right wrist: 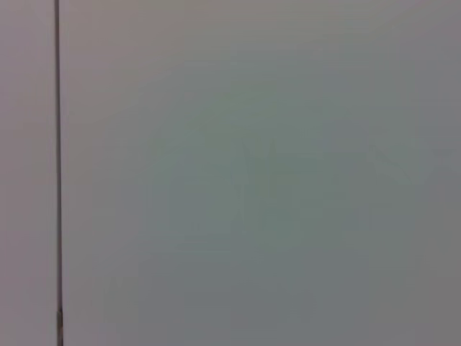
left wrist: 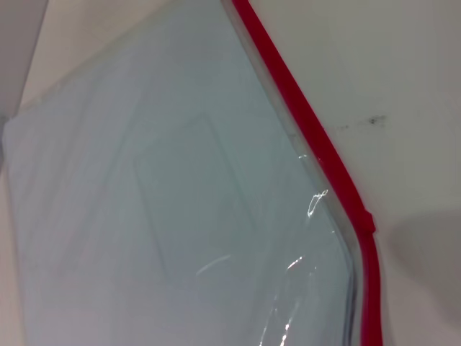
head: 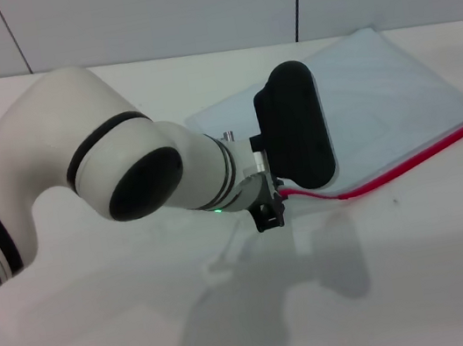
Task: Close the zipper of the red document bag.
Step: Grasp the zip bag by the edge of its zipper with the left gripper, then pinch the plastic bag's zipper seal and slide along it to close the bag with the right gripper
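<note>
A bare test room or lab: a plain white bench [head: 425, 265] with pale wall panels [head: 161, 16], split by dark seams, rising directly behind the bench.

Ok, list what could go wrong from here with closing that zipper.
1. The left tool sits at the zipper's near end; it may slip.
2. Nothing pins the red document bag; pulling could drag it across the table.
3. The bag's plastic looks rippled near the zipper, which might snag.
</note>
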{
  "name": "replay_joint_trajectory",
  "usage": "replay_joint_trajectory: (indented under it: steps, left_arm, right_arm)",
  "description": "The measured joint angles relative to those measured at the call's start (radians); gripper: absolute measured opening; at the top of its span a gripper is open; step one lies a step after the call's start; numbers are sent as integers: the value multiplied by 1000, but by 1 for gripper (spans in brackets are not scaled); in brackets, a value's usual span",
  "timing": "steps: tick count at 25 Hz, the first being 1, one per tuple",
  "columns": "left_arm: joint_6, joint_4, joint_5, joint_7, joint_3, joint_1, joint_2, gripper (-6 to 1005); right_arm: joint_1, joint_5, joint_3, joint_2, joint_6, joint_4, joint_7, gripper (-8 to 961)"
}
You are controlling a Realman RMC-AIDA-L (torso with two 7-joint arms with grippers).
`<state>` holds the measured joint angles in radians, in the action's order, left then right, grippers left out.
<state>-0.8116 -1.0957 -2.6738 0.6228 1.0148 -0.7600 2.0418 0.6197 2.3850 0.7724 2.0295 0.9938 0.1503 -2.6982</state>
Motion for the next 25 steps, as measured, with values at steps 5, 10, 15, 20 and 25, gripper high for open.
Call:
replay_joint_trajectory:
  steps: [5, 10, 15, 20, 25]
  left_arm:
    - [21, 0, 0, -11, -1, 1, -1, 92]
    - [59, 0, 2, -20, 3, 10, -4, 65]
    - [105, -24, -3, -60, 19, 38, -7, 63]
    - [131, -157, -74, -64, 90, 132, -8, 61]
    - [165, -262, -101, -65, 137, 190, -8, 59]
  right_arm:
    - [-2, -3, 1, 0, 6, 0, 0, 661]
    - [-3, -4, 2, 0, 5, 0, 1, 660]
    - [-6, -6, 5, -1, 5, -2, 29, 658]
    - [-3, -101, 7, -4, 8, 32, 165, 657]
    - [-14, -243, 7, -6, 8, 140, 339, 655]
